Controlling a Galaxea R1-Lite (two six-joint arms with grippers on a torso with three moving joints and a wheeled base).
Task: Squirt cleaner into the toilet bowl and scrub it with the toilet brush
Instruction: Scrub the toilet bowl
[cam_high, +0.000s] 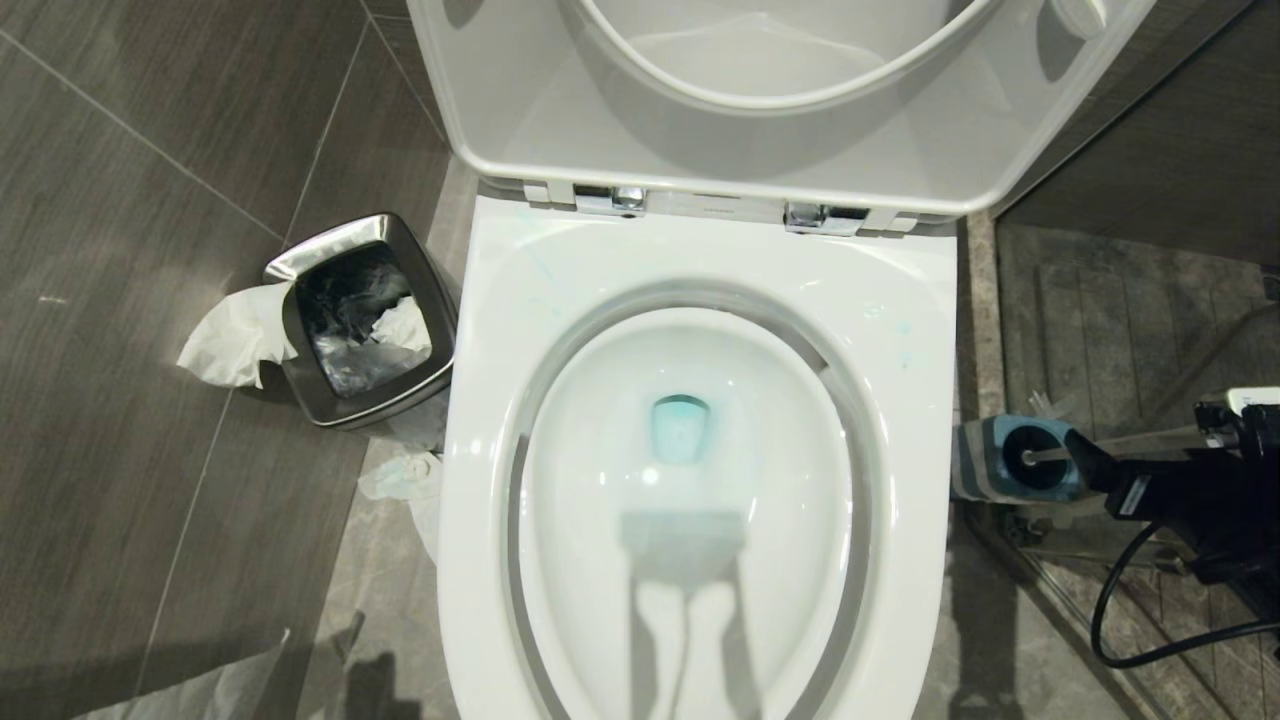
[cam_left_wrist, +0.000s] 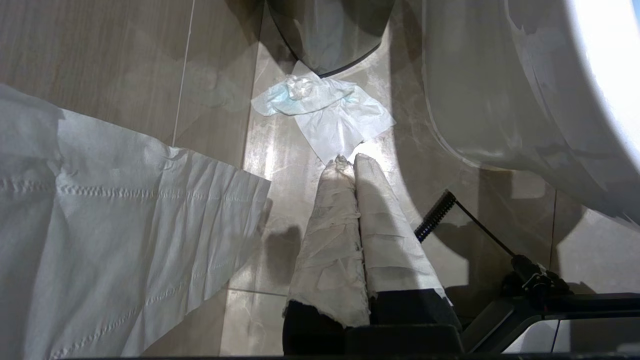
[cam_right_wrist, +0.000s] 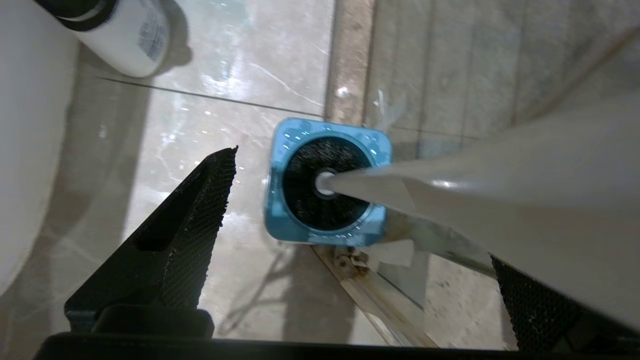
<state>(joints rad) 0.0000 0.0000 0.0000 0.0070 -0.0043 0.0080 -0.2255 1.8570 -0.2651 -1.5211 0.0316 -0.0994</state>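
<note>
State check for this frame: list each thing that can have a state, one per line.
toilet lid: raised.
toilet bowl: open, water tinted blue.
cleaner: pooled in the water, faint streaks on the rim.
toilet brush: head seated in its holder, handle between the jaws.
right gripper: open, beside the toilet.
left gripper: shut, low over the floor.
waste bin: open, tissue hanging over its edge.

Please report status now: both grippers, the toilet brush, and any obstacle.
Right gripper open around white brush handle, not clamped. Dark-bristled toilet brush sits in square blue holder. Left gripper shut, parked near floor. Nothing blocks handle.
</note>
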